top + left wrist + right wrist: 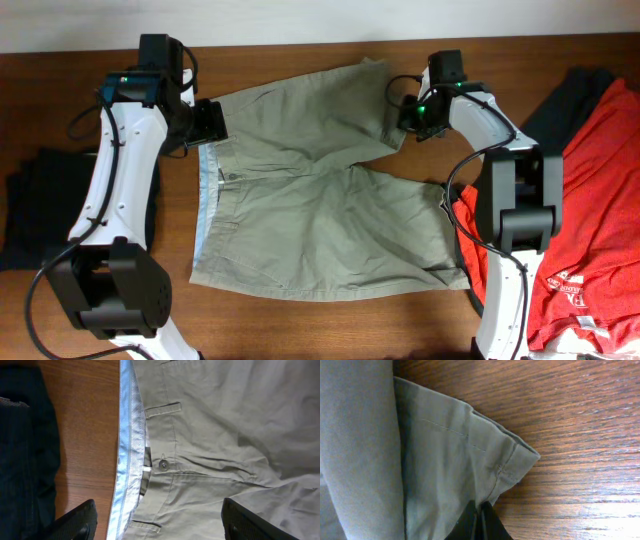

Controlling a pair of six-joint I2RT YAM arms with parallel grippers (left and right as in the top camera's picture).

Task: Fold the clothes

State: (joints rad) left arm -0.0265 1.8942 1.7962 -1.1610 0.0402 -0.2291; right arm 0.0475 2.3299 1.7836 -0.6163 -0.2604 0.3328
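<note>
The clothes (pixel 320 200) are a light khaki pair with short legs, lying flat on the wooden table, waistband to the left and legs to the right. The upper leg is folded toward the far edge. My left gripper (pixel 208 122) is open over the far end of the waistband. In the left wrist view its fingers (pixel 157 522) straddle the waistband's blue lining (pixel 125 450), belt loops and button. My right gripper (pixel 418 118) is shut on the upper leg's hem. In the right wrist view its fingers (pixel 481 522) pinch the hem corner (pixel 510 460).
A dark garment pile (pixel 30 210) lies at the left, also in the left wrist view (pixel 25 450). A red shirt (pixel 590 220) and a dark garment (pixel 575 100) lie at the right, close to the lower leg's end.
</note>
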